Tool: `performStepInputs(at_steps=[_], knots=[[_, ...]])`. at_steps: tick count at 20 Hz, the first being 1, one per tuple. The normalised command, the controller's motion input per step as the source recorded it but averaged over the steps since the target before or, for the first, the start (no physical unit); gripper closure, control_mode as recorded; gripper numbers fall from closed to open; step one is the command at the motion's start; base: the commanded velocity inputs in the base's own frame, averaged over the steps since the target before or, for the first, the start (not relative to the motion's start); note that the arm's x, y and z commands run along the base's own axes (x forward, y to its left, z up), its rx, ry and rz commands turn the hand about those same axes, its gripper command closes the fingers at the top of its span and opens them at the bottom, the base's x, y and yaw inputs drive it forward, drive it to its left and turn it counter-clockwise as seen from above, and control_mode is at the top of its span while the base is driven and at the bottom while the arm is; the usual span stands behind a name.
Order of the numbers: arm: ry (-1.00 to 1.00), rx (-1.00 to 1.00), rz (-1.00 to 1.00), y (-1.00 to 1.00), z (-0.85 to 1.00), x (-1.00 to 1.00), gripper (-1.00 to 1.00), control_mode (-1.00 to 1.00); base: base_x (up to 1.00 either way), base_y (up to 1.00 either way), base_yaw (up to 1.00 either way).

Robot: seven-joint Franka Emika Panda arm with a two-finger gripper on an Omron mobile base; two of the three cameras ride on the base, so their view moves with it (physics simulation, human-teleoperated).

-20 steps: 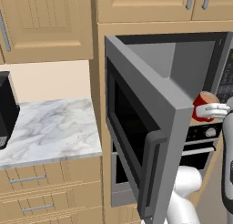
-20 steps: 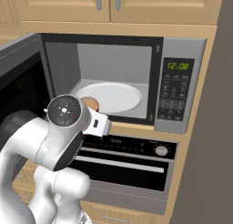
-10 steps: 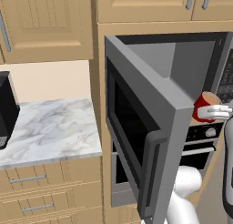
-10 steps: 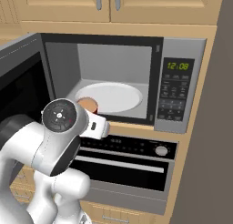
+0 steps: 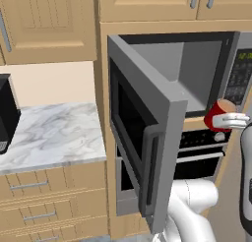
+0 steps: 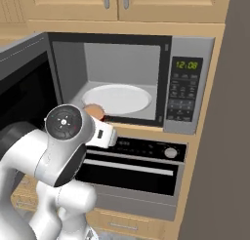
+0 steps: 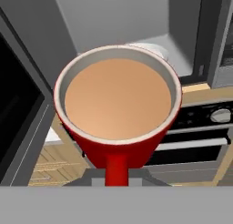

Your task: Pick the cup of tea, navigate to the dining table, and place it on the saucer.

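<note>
The cup of tea [image 7: 118, 100] is a small red mug full of brown liquid, and its handle [image 7: 116, 167] points toward the hand. My gripper [image 5: 230, 121] is shut on the cup [image 5: 218, 115] and holds it upright in the air, just in front of the open microwave [image 6: 122, 83] and above the oven. In the right base view the cup's top [image 6: 94, 111] peeks out behind my arm's round joint. The dining table and the saucer are out of view.
The microwave door [image 5: 147, 137] stands swung wide to the left, close beside the arm. A white turntable plate [image 6: 116, 98] lies inside the microwave. A black oven [image 6: 132, 163] sits below it. A marble counter [image 5: 54, 133] with drawers and a dark appliance [image 5: 6, 113] lies to the left.
The hand with the cup has sunk slightly in front of the microwave, and the arm's round joint has shifted a little down and left. My base has also begun to back away from the microwave.
</note>
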Motion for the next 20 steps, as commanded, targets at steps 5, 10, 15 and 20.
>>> performStepInputs(at_steps=[5, 10, 15, 20], knots=[[0.0, 0.0, 0.0, 0.0, 0.0, 0.0, 1.0, 1.0, -0.96, -0.45, 0.0], [0.0, 0.0, 0.0, 0.0, 0.0, 0.0, 1.0, 1.0, -0.86, -0.39, 0.02], [0.0, 0.0, 0.0, 0.0, 0.0, 0.0, 1.0, 1.0, -0.61, -0.08, 0.37], [0.0, 0.0, 0.0, 0.0, 0.0, 0.0, 1.0, 1.0, -0.17, 0.0, 0.73]])
